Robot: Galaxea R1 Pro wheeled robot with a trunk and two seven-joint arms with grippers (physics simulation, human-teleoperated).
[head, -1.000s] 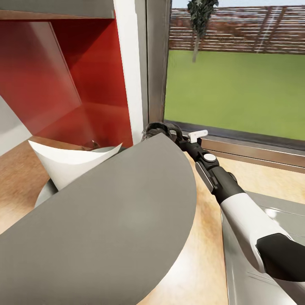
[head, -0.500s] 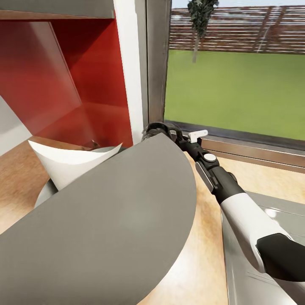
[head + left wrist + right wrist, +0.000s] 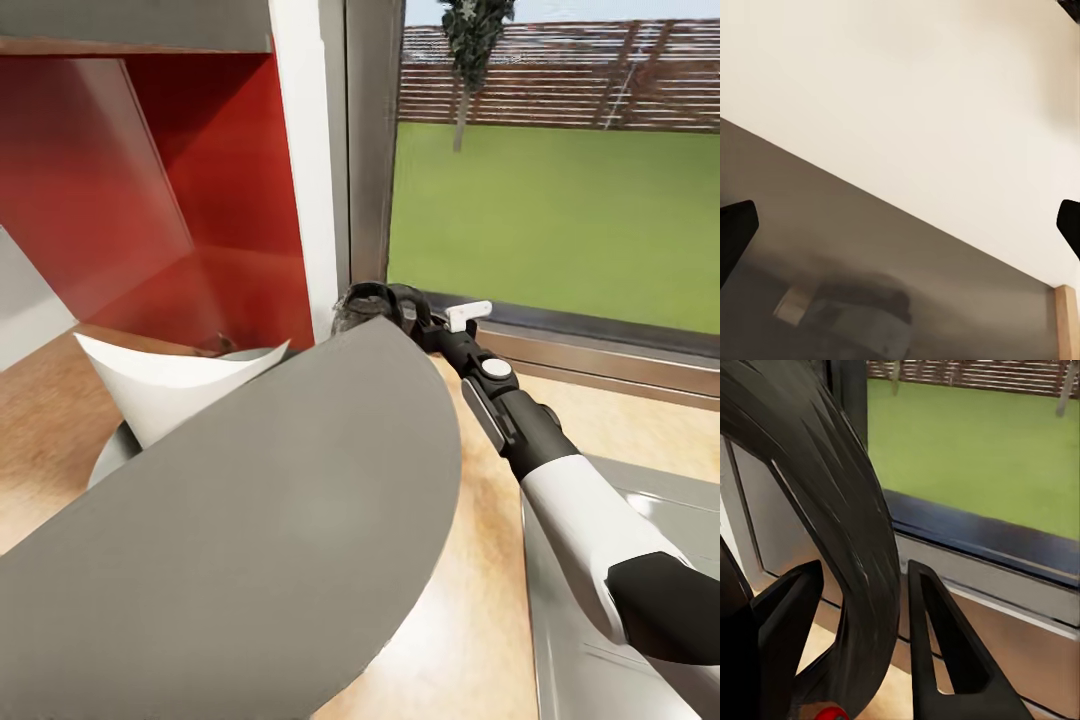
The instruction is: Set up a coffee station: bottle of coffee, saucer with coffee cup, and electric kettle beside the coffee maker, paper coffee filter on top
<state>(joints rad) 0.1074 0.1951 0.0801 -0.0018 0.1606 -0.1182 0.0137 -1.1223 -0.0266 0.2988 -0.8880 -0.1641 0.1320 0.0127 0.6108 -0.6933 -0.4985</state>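
Head view: I see the coffee maker (image 3: pixel 270 540) close under the camera, its flat half-round top curving toward the window (image 3: pixel 560 200). The paper coffee filter (image 3: pixel 165 385) stands behind it, wavy edge up. My right gripper (image 3: pixel 375 300) reaches past the top's far edge.

Left wrist view: left gripper (image 3: pixel 900 225) fingertips stand wide apart.

Right wrist view: right gripper (image 3: pixel 862 607) fingers clamp the electric kettle (image 3: pixel 817 495) by its arched black handle, above the tabletop (image 3: pixel 817 660). No writing is readable.

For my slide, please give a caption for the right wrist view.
Right gripper closed around the electric kettle handle, beside the window.
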